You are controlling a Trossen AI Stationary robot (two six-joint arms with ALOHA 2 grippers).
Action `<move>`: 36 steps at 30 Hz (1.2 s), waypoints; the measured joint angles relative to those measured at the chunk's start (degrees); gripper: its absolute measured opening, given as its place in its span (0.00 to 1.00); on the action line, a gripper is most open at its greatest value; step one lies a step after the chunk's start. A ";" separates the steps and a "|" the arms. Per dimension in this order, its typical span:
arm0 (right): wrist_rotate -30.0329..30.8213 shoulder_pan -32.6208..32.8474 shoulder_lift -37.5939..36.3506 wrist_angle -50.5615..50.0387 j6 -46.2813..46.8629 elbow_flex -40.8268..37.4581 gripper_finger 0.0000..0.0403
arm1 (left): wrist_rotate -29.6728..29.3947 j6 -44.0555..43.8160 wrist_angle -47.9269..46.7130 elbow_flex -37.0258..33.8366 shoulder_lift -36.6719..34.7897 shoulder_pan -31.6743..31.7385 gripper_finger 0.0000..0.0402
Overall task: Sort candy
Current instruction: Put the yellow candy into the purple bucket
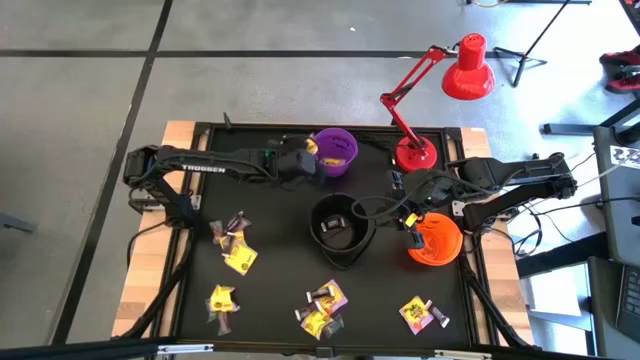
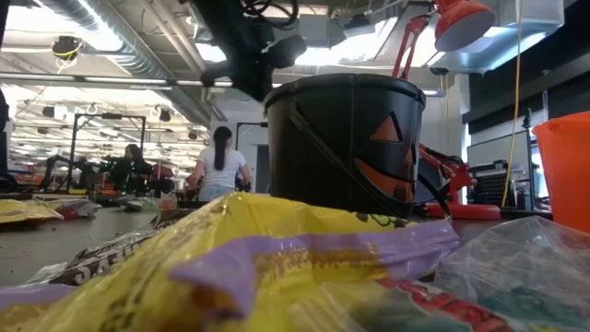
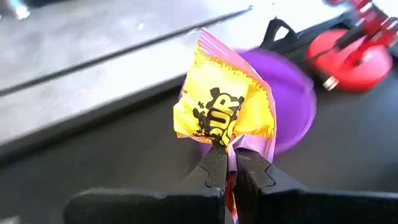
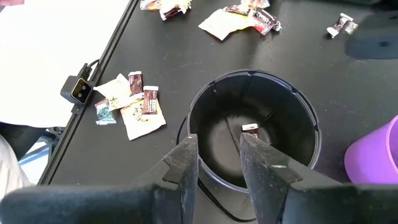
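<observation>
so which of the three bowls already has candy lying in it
The black plastic bowl in the middle: a small wrapped candy lies on its bottom. The other bowls' insides aren't visible.

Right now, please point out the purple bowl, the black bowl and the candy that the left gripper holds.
purple bowl [image 1: 338, 150]: high view, on its rim.
black bowl [image 4: 292, 99]: right wrist view, on its rim.
yellow candy [image 3: 227, 102]: left wrist view, middle of the wrapper, in the left gripper [image 3: 227, 163].
</observation>
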 joint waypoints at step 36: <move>0.00 0.02 0.00 0.00 0.02 0.00 0.29 | 32.60 -8.09 26.46 0.04 10.85 16.15 0.14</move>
